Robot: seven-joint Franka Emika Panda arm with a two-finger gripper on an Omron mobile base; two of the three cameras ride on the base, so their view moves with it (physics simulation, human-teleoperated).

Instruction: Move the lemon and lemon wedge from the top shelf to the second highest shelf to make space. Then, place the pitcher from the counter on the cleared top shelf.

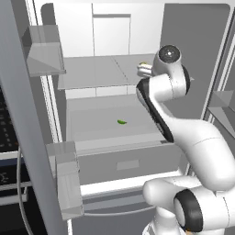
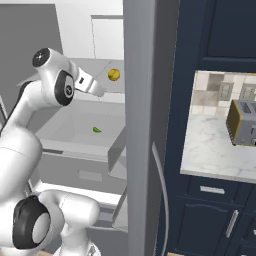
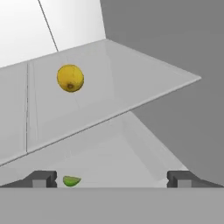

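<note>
Because the fridge door stands open, you can see in the left base view the pale grey upper shelf [image 1: 96, 71] across the upper middle of the frame and the lower shelf [image 1: 110, 121] beneath it, at centre. A small green wedge-shaped piece [image 1: 121, 122] lies on that lower shelf, which suggests the wedge half of the job is already done. The arm's wrist blocks the right end of the upper shelf, so the round yellow lemon [image 1: 143, 64] is at best a sliver there; I would not rely on it.

In the right base view, the lemon [image 2: 114, 74] sits clear on the upper shelf, in the upper middle of the frame, just right of the two-finger gripper [image 2: 98, 92]. The wedge [image 2: 97, 129] lies below, at left of centre. The hand is held level with the shelf edge, likely to reach in.

In the hand view, the lemon [image 3: 70, 78] rests in the upper left, well apart from the dark fingertips [image 3: 41, 177] at the bottom corners. The jaws stand spread wide with nothing between them, ready to close around the fruit. The wedge [image 3: 71, 180] shows at lower left.
</note>
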